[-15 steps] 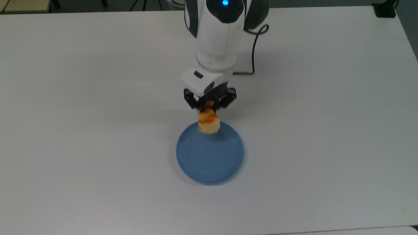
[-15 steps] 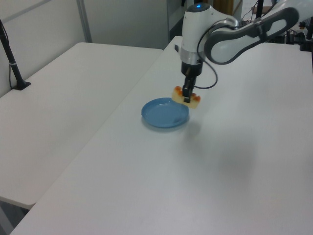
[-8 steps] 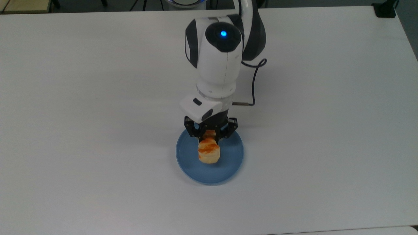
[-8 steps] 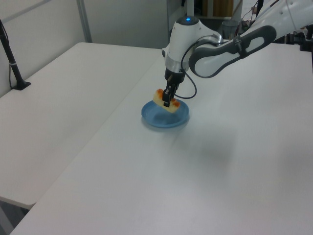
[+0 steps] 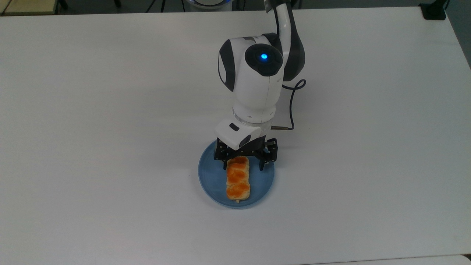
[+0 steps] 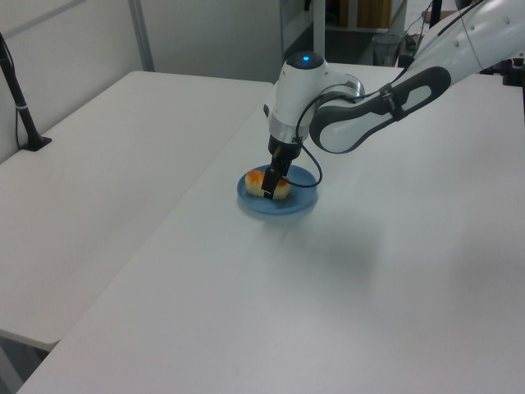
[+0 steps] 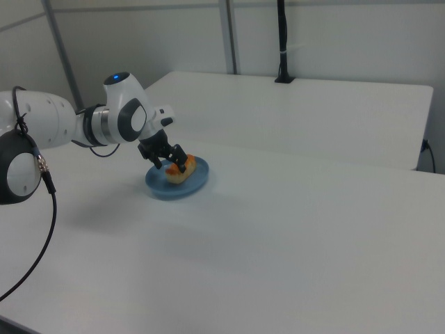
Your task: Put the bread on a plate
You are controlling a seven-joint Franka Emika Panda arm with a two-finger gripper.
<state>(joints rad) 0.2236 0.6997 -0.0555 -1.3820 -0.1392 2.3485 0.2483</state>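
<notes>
White table (image 5: pixel 110 110) in a plain lab space, grey wall panels behind, a black post (image 7: pixel 281 42) clamped at the far edge in the right view. Light-blue plate (image 5: pixel 211 182) sits mid-table. The bread (image 5: pixel 238 178) lies flat inside the plate, glazed bumps up, long axis running from the arm toward the top view's bottom, fully within the rim.

Gripper (image 5: pixel 244 166) is low over the plate at the bread's arm-side end. In the top view the black fingers (image 5: pixel 225 164) stand apart on either side of that end with a gap showing, so the claw reads as released, not clamping. From the left view a finger crosses in front of the bread and contact is hard to judge; possibly one pad touches its side.

Risks from here, as judgement: if a pad sticks to or brushes the bread, a lift could drag or tip that end and roll it toward the rim. A sideways retreat could also nudge the plate, since the fingertips sit low near its rim. A straight vertical exit looks safest.

Arm pose: wrist points nearly straight down, the white last link (image 5: pixel 255 84) is roughly upright over the plate's arm-side edge, blue light on top, cable (image 5: pixel 292 106) looping at the top view's right. In the left view the forearm (image 6: pixel 385 107) reaches in from the left view's upper right.
</notes>
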